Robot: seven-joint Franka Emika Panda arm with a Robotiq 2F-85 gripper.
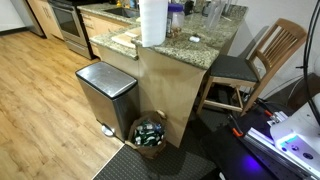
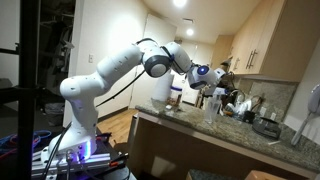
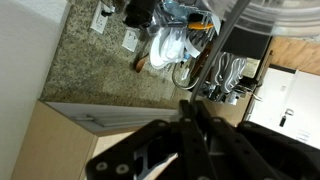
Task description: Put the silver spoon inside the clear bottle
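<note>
Seemingly spoon (image 3: 222,52) beyond end effector (image 3: 193,112)

Stone, steel and wood, mostly smooth
The countertop (image 1: 215,42) is speckled polished stone; the bin (image 1: 105,88) is brushed metal with a dull sheen; the floor (image 1: 40,100) and chair (image 1: 283,38) are smooth wood (the floor glossier); the arm (image 2: 105,72) is glossy white plastic.

The arm (image 2: 110,62) reaches out, elbow raised, claw (image 3: 192,112) outstretched.

A steel trash bin (image 1: 106,95) and a paper bag (image 1: 150,149), perhaps holding cans (image 1: 150,130), stand against the granite counter (image 1: 195,48).
</note>
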